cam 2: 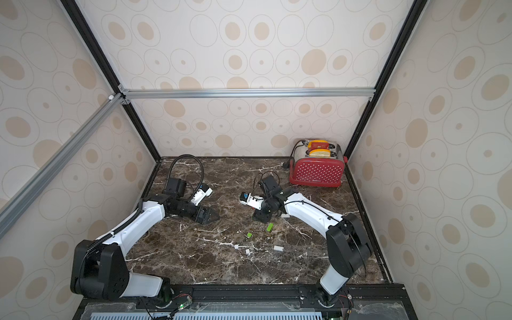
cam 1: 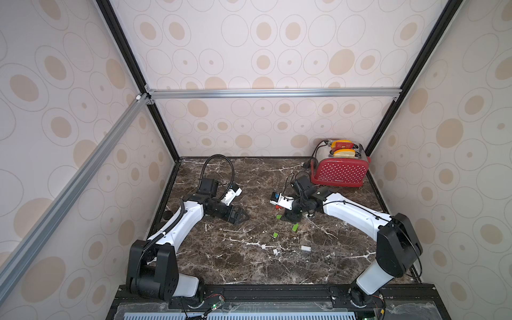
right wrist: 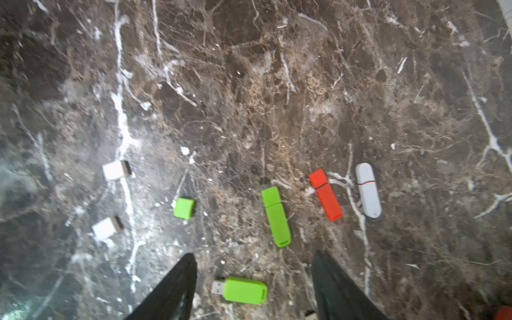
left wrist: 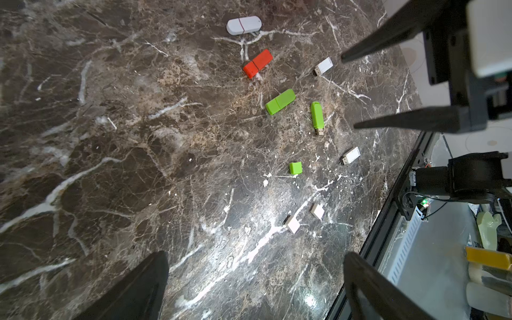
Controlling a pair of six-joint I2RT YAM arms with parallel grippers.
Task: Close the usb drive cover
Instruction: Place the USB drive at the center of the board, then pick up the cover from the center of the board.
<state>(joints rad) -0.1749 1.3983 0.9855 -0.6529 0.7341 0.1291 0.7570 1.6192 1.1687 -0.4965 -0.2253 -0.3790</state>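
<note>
Marble worktop [right wrist: 249, 83] | left jaws: gaped wide, empty | right jaws: parted, empty, hung over uncapped green drive [right wrist: 243, 290] | risk: might have flicked it away if pinched off-centre

Red dotted toaster [cam 1: 340, 173] sits in the far right corner of the marble table [cam 1: 221, 263], two slices [cam 1: 345, 153] poking up from its slots.

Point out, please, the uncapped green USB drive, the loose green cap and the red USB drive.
uncapped green USB drive [right wrist: 245, 290], right wrist view, mid-body.
loose green cap [right wrist: 184, 207], right wrist view, top face.
red USB drive [right wrist: 327, 199], right wrist view, body.
</note>
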